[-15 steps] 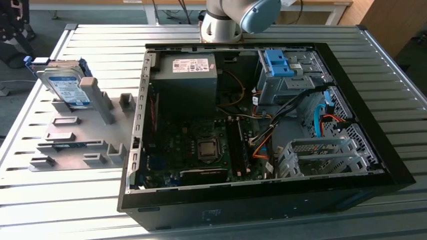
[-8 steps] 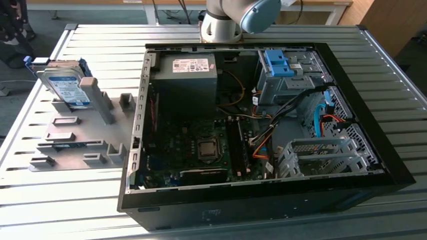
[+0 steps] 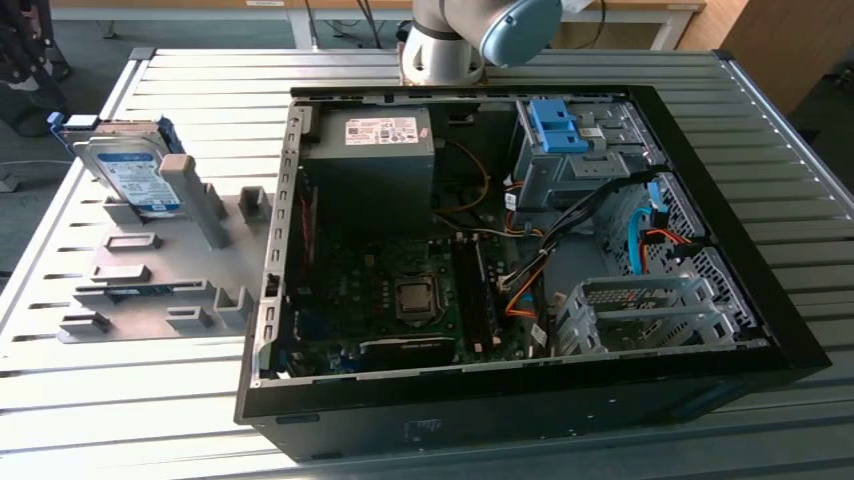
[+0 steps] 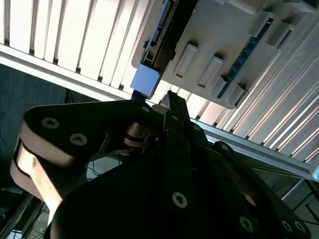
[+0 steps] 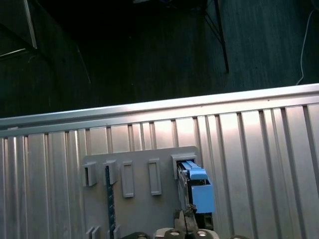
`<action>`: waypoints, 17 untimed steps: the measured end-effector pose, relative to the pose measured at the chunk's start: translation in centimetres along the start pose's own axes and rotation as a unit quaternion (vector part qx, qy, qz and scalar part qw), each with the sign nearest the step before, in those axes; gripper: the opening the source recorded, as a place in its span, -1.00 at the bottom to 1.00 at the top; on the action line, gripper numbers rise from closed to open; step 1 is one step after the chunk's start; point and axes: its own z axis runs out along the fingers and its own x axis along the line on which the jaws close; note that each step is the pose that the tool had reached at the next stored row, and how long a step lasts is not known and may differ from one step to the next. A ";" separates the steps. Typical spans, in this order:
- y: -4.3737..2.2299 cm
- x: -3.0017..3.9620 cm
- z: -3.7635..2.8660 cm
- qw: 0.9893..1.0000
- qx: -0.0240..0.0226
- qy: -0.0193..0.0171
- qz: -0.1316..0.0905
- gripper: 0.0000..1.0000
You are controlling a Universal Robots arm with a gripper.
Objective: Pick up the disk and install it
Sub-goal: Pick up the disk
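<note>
The disk (image 3: 134,178) stands on edge in the grey rack (image 3: 160,300), to the exterior view's left of the open computer case (image 3: 507,415). The print on its white-and-blue label is unreadable. In the second wrist view the gripper (image 4: 172,99) hovers near the disk's blue bracket (image 4: 147,82), its fingers pressed together.
</note>
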 end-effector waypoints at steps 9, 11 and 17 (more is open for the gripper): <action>0.00 -0.02 0.02 1.000 0.000 0.000 0.000 -0.07; 0.00 -0.09 0.04 1.000 0.000 0.000 0.000 0.06; 0.11 -0.93 0.33 1.000 0.000 0.000 0.001 0.06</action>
